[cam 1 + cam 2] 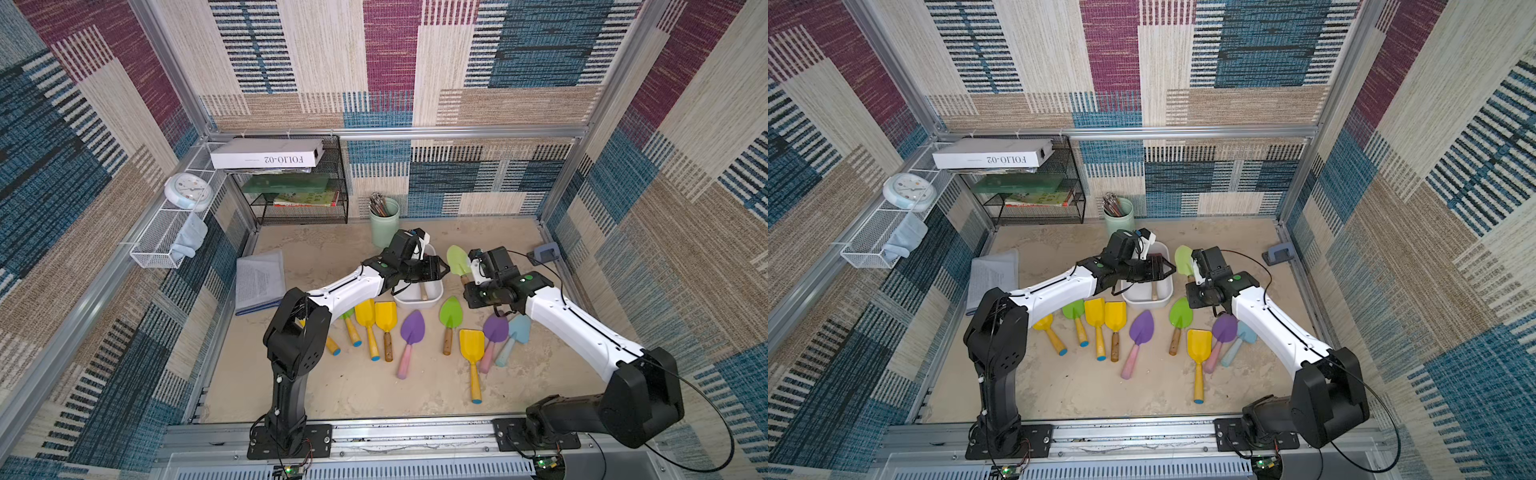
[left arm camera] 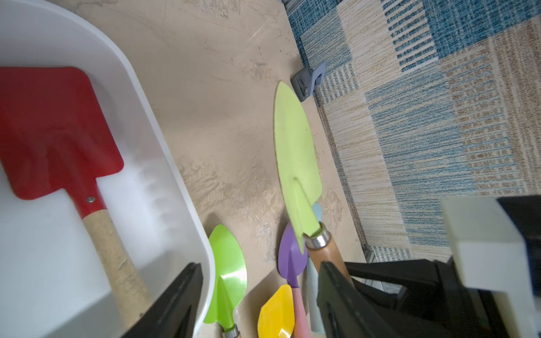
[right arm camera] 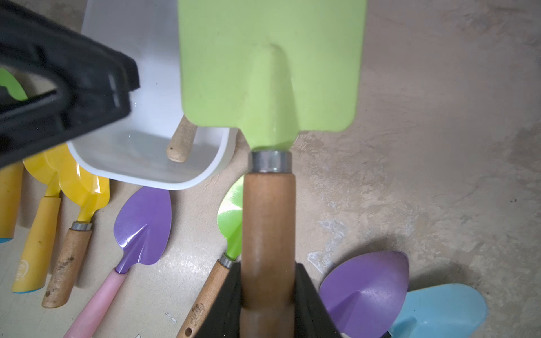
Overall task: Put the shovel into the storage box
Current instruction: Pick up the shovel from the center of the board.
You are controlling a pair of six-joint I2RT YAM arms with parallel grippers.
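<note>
Right pincer [image 3: 268, 281] clamps shovel [image 3: 269, 73] handle; left pincer [image 2: 259, 267] agape

**A:** Where are the arms?

**B:** The left arm [image 1: 345, 286] and right arm [image 1: 582, 328] are mounted at the near edge of the counter [image 1: 353, 390]. Both elbows are bent, and the white forearms angle inward toward the middle.

**A:** The left gripper [image 1: 442, 268]?

**B:** Its black fingers [image 2: 175, 304] are spread apart with nothing between them.

**A:** And the right gripper [image 3: 268, 295]?

**B:** Its fingers [image 3: 310, 304] clamp the wooden handle of a shovel [image 3: 269, 73], and the blade points toward the far edge.
</note>
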